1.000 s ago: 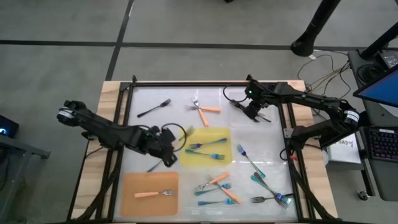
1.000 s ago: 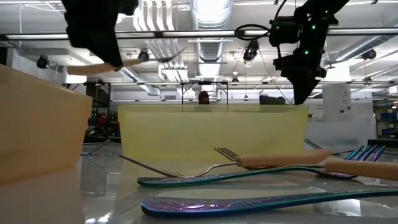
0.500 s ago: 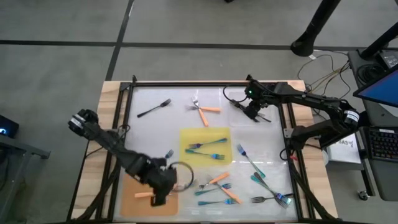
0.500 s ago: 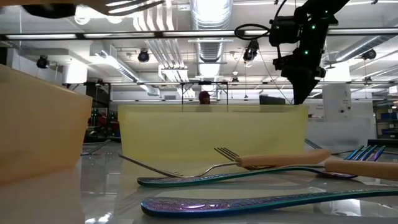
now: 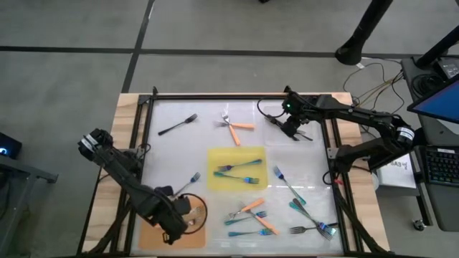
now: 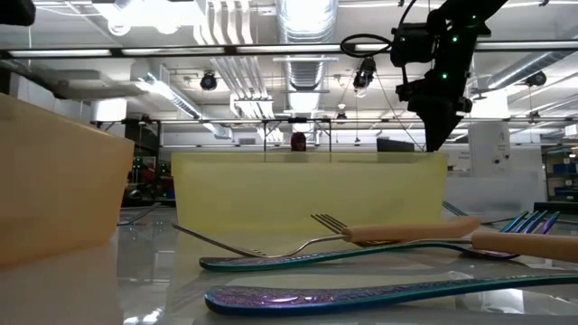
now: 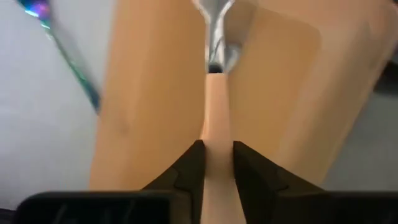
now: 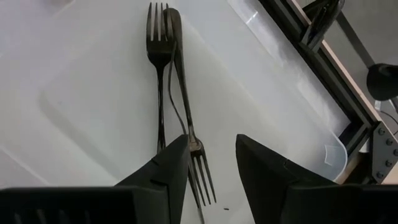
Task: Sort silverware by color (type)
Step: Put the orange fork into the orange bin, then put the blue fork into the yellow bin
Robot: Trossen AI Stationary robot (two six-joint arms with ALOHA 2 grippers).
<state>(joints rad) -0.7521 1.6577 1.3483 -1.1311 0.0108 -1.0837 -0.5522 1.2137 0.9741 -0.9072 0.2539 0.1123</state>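
My left gripper hangs over the orange bin at the near left, pointing down and shut on an orange-handled fork with a silver head. My right gripper stands open at the far right. It is held high above two dark forks that lie crossed in a clear bin, and it touches neither. Teal forks rest in the yellow bin. One teal fork lies beside the orange bin. My left gripper pinches the fork's orange handle between its two fingers, some way back from the silver neck. The fingers come from above and lie across the handle. The fork sits level over the orange bin. It does not touch the bin.
Two orange-handled forks and a dark fork lie at the far side. A mixed heap of teal, orange and dark forks covers the near right. A black frame borders the table. In the low view forks lie close in front.
My left gripper has carried the orange-handled fork from beside the yellow bin toward the table's near edge. It now hangs over the orange bin, and its wrist has turned on the way. My right gripper has kept still.
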